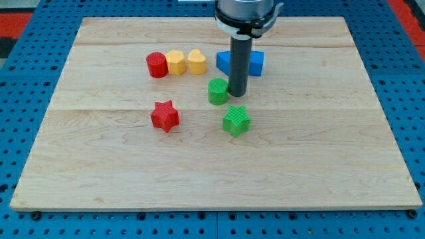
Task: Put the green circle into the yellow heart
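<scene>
Green circle (218, 91) sits touching my tip (237, 96) on its right, bare rod, nothing clamped. Yellow heart (196, 62) lies up-left, apart. Push not yet finished; gap remains.

Bare board lies between green circle (217, 91) and yellow heart (196, 61).

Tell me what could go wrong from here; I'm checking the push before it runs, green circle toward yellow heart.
1. My tip sits at the green circle's right side, while the yellow heart lies up-left; a leftward push may slide the circle past below it.
2. The yellow hexagon sits just left of the heart, with the red cylinder beside it; a hard arrival may scatter that row.
</scene>
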`<state>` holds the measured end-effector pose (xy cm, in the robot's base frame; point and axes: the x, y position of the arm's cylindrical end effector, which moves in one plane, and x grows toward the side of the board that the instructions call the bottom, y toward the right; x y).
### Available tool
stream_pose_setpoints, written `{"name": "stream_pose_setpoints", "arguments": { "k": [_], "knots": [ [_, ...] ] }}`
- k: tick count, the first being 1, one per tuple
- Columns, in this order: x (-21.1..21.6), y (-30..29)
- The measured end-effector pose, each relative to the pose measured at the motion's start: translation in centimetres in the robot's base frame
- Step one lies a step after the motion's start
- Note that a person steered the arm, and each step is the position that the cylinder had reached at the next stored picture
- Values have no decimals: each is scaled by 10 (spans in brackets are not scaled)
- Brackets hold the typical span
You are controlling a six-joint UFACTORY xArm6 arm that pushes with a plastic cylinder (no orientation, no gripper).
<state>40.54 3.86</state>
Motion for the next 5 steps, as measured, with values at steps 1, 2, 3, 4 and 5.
{"name": "stream_pose_setpoints", "arguments": {
  "k": [1,2,3,4,5],
  "knots": [
    [27,1],
    [32,-26],
    [-3,-49],
    [-18,-52],
    [27,-46]
  ]
}}
